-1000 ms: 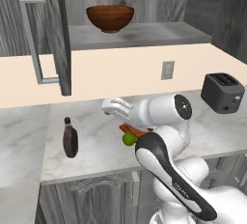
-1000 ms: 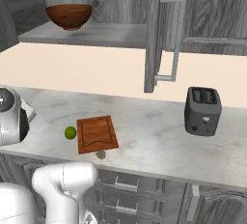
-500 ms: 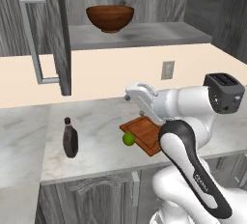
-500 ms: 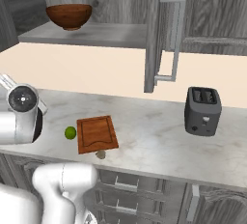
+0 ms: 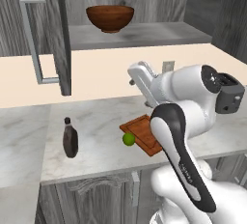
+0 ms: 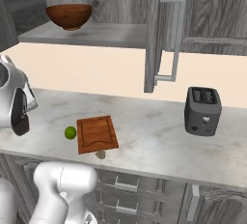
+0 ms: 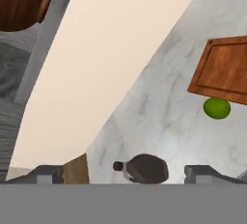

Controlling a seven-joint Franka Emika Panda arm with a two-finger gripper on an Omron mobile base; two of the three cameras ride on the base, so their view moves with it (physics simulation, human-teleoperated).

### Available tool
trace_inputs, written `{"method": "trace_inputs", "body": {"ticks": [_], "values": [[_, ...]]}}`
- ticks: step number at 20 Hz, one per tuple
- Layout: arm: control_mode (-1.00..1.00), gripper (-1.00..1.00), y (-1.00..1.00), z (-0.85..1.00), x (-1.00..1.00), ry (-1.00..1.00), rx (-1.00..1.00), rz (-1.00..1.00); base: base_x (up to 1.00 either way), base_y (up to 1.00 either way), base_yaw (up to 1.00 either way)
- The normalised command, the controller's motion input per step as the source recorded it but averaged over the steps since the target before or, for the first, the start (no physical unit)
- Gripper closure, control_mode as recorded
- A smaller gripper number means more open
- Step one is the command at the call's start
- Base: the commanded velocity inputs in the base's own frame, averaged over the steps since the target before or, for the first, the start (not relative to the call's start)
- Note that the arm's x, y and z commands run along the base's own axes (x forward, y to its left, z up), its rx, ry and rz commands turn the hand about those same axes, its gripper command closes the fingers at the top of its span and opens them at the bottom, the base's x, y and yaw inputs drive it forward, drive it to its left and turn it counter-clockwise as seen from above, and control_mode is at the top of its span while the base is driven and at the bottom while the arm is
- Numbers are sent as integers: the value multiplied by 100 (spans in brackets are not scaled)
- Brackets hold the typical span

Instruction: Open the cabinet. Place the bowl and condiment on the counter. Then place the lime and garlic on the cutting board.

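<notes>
Our arm has swung up from the slim dark brown glass bottle (image 5: 70,139) on the marbled bench (image 5: 96,146); pincer (image 7: 124,172) open, empty; the reddish-brown wooden bowl (image 5: 110,18) comes next.

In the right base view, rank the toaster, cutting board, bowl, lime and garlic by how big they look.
1. cutting board and toaster: look alike, so unranked
2. bowl: sits farther back on the cabinet shelf, so its rank is unsure
3. lime
4. garlic: only slightly smaller
</notes>
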Motion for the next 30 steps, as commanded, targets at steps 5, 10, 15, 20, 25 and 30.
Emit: {"method": "trace_inputs", "body": {"ticks": [5,10,15,20,25,30], "values": [[-100,-100,-40,58,11,6,14,-4,0,0,0],[-100,-100,-25,41,22,-2,23,0,0,0,0],[-100,-100,-1,40,10,-9,16,-6,0,0,0],[-100,-100,2,36,31,-7,7,-6,0,0,0],[-100,-100,0,8,51,0,0,0,0,0,0],[-100,-100,-12,9,61,0,1,0,0,0,0]]}}
